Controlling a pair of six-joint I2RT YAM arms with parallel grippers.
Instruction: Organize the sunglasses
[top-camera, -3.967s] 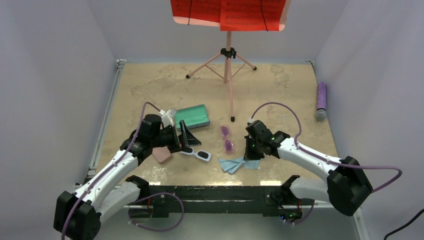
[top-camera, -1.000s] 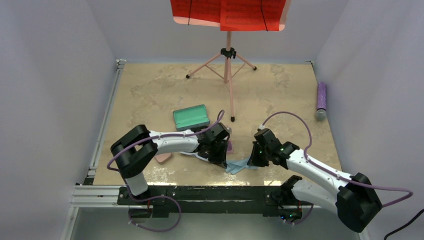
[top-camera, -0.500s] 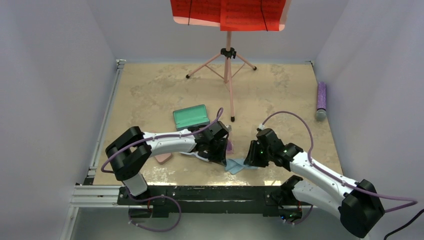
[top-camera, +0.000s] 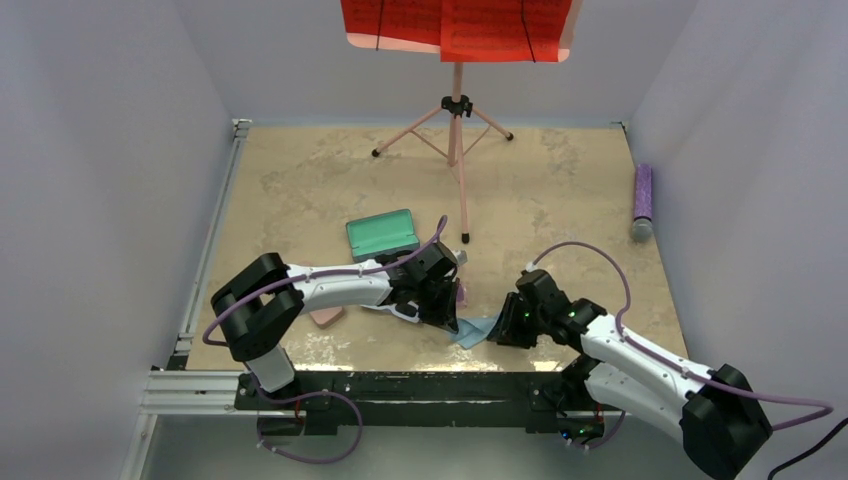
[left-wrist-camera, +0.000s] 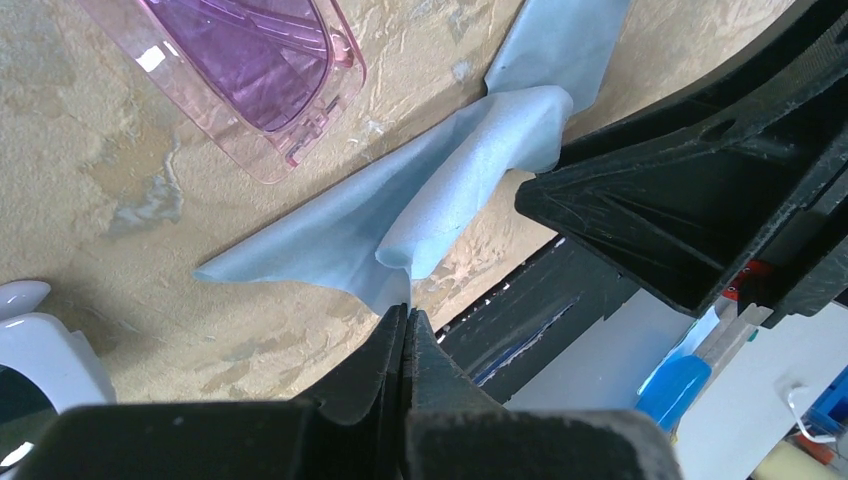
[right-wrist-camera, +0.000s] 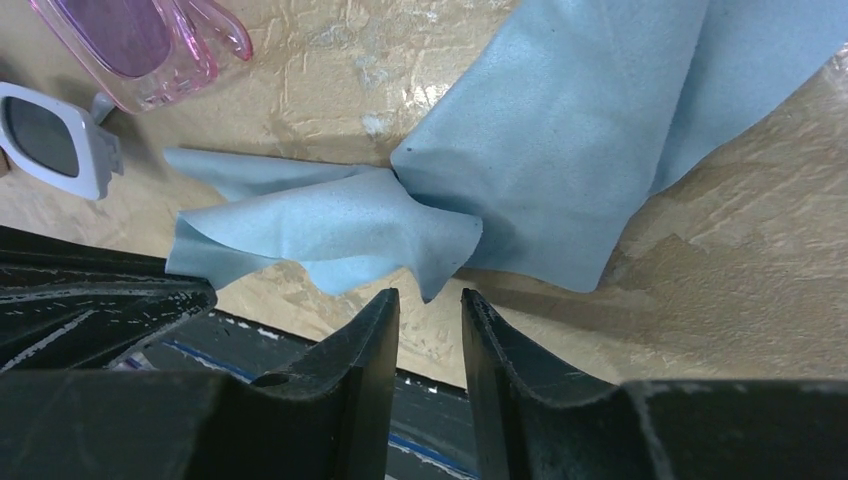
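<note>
Your left gripper (left-wrist-camera: 405, 318) is clenched, its tips meeting a corner of the crumpled light blue cloth (left-wrist-camera: 440, 190); whether it pinches the cloth cannot be told. Your right gripper (right-wrist-camera: 430, 300) stands released, holding nothing. The slim pink translucent sunglasses (left-wrist-camera: 250, 70) and chunky white-framed sunglasses (right-wrist-camera: 55, 135) lie on the beige stone-patterned table (top-camera: 330, 180), just beside the cloth.

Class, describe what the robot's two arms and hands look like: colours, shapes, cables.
The left arm and right arm have white links between chunky black joints, each trailed by a looping purple cable. Small green lights glow on the right wrist. The left hand and right hand have black, wedge-shaped fingers.
</note>
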